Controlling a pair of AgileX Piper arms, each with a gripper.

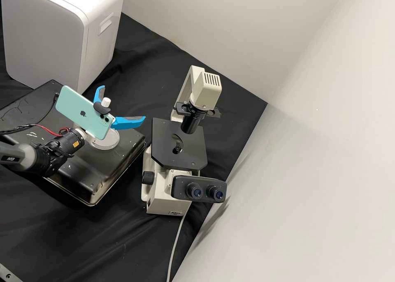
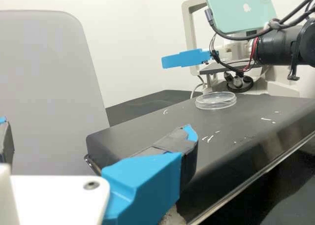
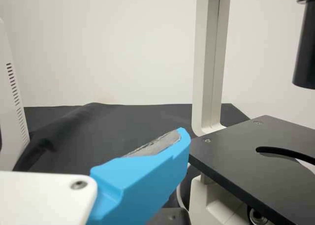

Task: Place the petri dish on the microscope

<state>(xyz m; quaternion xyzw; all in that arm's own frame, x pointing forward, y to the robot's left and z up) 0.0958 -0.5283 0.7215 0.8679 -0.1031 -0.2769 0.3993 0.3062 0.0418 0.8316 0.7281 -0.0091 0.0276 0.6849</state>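
The clear petri dish (image 1: 108, 142) (image 2: 215, 100) lies on a flat black box (image 1: 88, 175) (image 2: 246, 131) left of the microscope (image 1: 166, 187). My right gripper (image 1: 117, 109) hovers just above the dish, open, its blue fingers (image 1: 128, 121) (image 3: 147, 168) spread wide with nothing between them; a mint phone (image 1: 84, 111) rides on its wrist. The microscope's black stage (image 1: 179, 144) (image 3: 256, 156) is bare, just right of that gripper. My left gripper (image 2: 93, 131) stands open at the box's far end, low, facing the dish from a distance, with its finger (image 2: 162, 166) beside the box's edge.
A white appliance (image 1: 57, 27) stands at the back left behind the box. The microscope's lamp head (image 1: 205, 86) overhangs the stage. A pale wall panel (image 1: 312, 171) closes the right side. A white cable (image 1: 175, 241) runs forward from the microscope over the black cloth.
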